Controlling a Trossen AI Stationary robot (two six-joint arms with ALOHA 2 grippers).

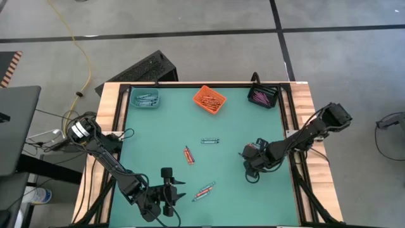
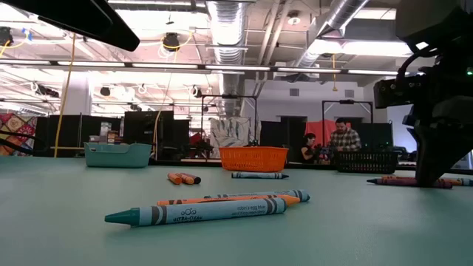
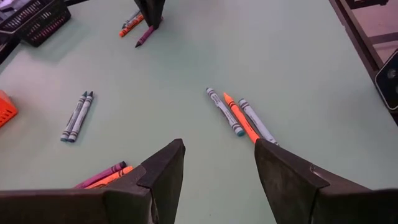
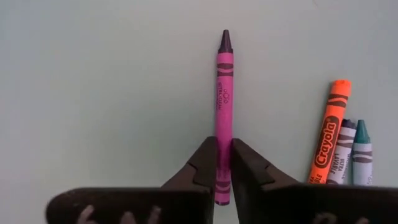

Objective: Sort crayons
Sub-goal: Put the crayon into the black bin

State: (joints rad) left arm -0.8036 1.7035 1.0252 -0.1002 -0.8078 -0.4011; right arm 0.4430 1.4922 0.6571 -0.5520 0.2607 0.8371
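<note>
1. Right wrist view: the right end effector (image 4: 224, 163) has its fingers pinched narrowly on a purple-pink crayon (image 4: 224, 99) lying flat on the green counter (image 4: 93, 93); the grip sits toward the crayon's blunt end.
2. Judgement: the crayon looks light, stiff and brittle, its wrapper a bit slick; a mid-shaft hold would resist tilting better.
3. Beside it lie an orange crayon (image 4: 328, 140) and two blue-grey ones (image 4: 362, 152).
4. The left end effector (image 3: 217, 174) hovers wide apart, empty, near three crayons (image 3: 239, 117).
5. Bins stand along the far edge; the black bin (image 1: 262, 96) already holds purple-pink crayons.
</note>
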